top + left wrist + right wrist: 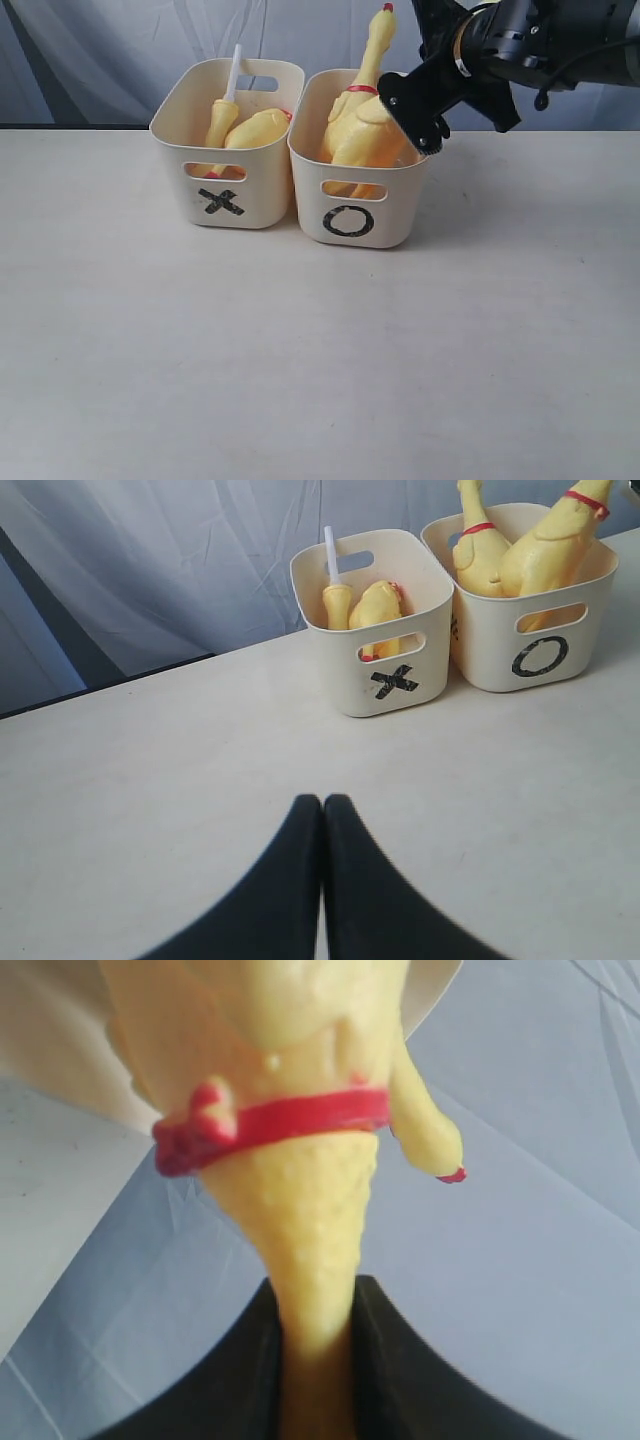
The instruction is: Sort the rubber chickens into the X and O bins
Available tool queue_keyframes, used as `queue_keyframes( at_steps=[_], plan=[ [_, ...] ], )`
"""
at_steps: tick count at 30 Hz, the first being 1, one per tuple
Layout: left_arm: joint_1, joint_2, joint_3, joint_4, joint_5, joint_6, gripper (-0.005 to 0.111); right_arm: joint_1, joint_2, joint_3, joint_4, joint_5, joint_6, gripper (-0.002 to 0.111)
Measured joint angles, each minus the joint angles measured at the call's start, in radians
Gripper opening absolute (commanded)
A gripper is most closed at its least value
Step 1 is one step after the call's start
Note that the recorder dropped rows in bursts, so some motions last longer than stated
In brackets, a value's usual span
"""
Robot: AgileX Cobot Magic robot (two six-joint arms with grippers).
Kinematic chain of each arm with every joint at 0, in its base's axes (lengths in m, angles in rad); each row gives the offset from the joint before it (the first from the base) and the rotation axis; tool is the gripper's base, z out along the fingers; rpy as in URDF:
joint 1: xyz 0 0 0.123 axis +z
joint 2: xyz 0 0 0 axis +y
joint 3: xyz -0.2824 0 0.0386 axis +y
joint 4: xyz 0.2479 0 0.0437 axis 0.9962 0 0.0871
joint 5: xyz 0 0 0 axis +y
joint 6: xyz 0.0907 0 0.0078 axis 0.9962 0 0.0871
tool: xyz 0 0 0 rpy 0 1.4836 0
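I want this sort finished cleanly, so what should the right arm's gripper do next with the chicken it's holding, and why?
Probably open the right gripper and let go. It is clamped on the neck of a chicken whose body already sits inside the O bin, beside a second chicken, so nothing seems left to carry.

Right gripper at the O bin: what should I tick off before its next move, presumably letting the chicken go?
1. Grip: the right gripper is shut on the held chicken at the neck, below the red collar: ok.
2. Placement: the held chicken's body sits within the walls of the O bin in the exterior view: ok.
3. Whether the held chicken has a head: cannot tell; the neck's end is hidden between the fingers.
4. Other arm: the left gripper is shut, empty and away from both bins: ok.
5. The X bin holds the stick-necked chicken and a second chicken: ok.
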Motion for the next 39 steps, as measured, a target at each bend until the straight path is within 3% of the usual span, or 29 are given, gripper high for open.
queue_keyframes(
  at_steps=[6, 11, 16, 25, 39],
  plan=[
    [0.000, 0.000, 0.000, 0.000, 0.000, 0.000, 0.000, 0.000, 0.002, 0.000, -0.011, 0.000, 0.036, 0.003],
    [0.000, 0.000, 0.000, 0.000, 0.000, 0.000, 0.000, 0.000, 0.003, 0.000, -0.016, 0.000, 0.055, 0.042],
    [0.000, 0.000, 0.000, 0.000, 0.000, 0.000, 0.000, 0.002, 0.012, 0.000, -0.018, -0.025, 0.109, 0.060],
    [0.000, 0.000, 0.000, 0.000, 0.000, 0.000, 0.000, 0.002, -0.008, 0.004, -0.129, -0.050, 0.297, 0.062],
    [0.000, 0.000, 0.000, 0.000, 0.000, 0.000, 0.000, 0.002, -0.126, 0.004, -0.096, -0.007, 0.426, 0.062]
  ],
)
